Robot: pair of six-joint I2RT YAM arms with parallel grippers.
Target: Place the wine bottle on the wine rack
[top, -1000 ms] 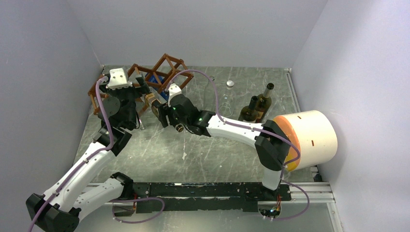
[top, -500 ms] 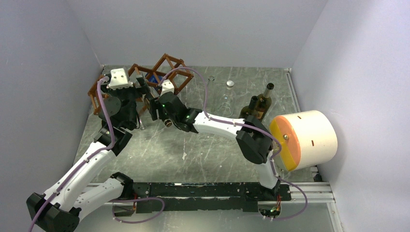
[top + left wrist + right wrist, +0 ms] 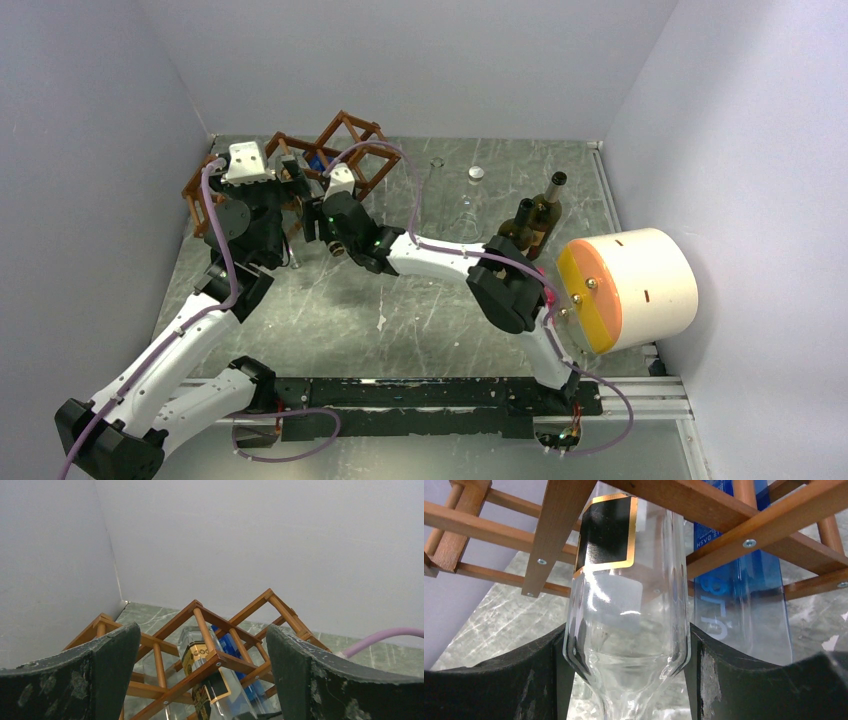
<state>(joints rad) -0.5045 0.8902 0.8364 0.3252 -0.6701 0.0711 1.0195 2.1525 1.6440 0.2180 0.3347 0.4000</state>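
Right gripper (image 3: 626, 645): clamped on the wine bottle (image 3: 624, 580); 1 dark finger (image 3: 531, 680) presses each side of the glass at the shoulder, just above the neck.
Left gripper (image 3: 202, 630): jaws spread wide with nothing held; it hangs in front of the wine rack (image 3: 355, 135), aimed at it, and the rack shows between its 2 fingers.
Wine bottle: clear glass with a black label edged in gold. Its body sits inside the lattice of the wine rack, wooden bars cross in front of the label, and the neck end points toward the right gripper. From the left wrist it lies tilted in the cell under the middle peak.
Wine rack: reddish-brown wooden bars forming open diamond cells, screwed at the joints. It stands at the far-left corner of the table (image 3: 420, 310), close to the back wall.
Blue bottle (image 3: 744, 605): already in the rack, just beside the wine bottle on its right in the right wrist view. White lettering runs along it. Whether the 2 touch I cannot tell.
Dark bottles (image 3: 517, 230): 2, upright, close together near the right edge of the table, well apart from the rack.
Cylinder (image 3: 640, 285): large, cream with an orange end face, lying on its side at the right edge, just beside the 2 dark bottles.
Arms: both reach toward the far-left corner; the right one stretches across the table from the near-right.
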